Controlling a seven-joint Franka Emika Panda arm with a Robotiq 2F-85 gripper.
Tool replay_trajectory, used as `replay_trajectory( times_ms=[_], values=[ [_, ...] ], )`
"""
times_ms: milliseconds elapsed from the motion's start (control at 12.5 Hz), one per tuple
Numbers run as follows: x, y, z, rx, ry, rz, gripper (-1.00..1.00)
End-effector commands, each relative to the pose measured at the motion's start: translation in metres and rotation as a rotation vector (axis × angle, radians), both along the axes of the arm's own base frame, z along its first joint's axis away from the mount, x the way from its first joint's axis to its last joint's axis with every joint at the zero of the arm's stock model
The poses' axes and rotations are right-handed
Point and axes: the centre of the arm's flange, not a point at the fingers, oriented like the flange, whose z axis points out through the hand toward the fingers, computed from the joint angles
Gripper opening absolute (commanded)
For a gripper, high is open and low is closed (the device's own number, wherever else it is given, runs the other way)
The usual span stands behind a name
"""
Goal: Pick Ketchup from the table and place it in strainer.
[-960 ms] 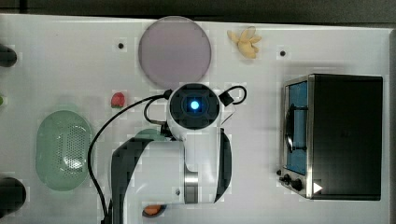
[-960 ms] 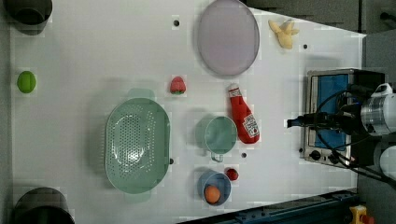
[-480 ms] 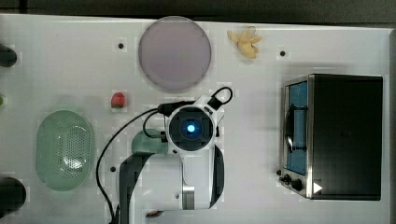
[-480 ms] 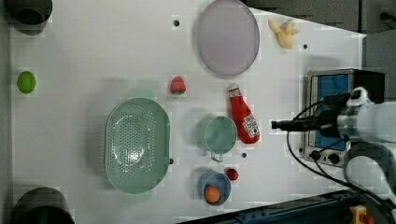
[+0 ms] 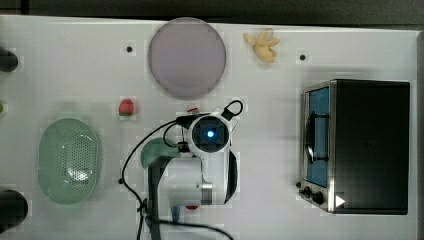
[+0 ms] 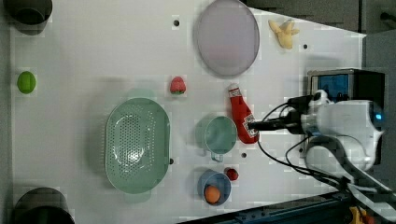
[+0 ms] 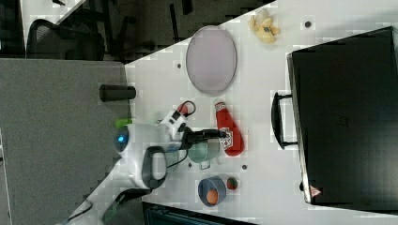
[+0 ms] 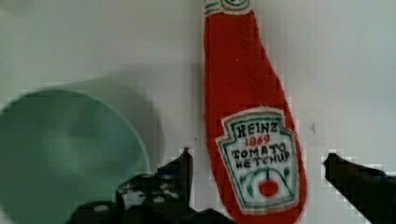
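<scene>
**Gripper poised at the Ketchup**

Ketchup lies flat on the white table, near its middle, just beside the green mug, cap toward the greyish plate. The gripper is spread wide, one finger on each side of the bottle's labelled body, neither finger pressing it. The strainer sits apart, beyond the mug, with nothing inside it.

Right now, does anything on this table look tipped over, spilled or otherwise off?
Only the Ketchup: it lies flat on its side on the table, beside the green mug, instead of standing. No spill shows. The open gripper straddles its label end.
</scene>
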Motion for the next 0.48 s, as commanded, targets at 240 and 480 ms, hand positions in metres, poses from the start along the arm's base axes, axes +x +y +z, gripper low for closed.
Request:
replay_trajectory(
  times_ms=[240,480],
  values=[
    [0.004,0.000,-0.036,0.011,-0.036,0.045,1.00],
    [0.001,-0.001,-0.055,0.017,-0.036,0.039,1.00]
  ],
)
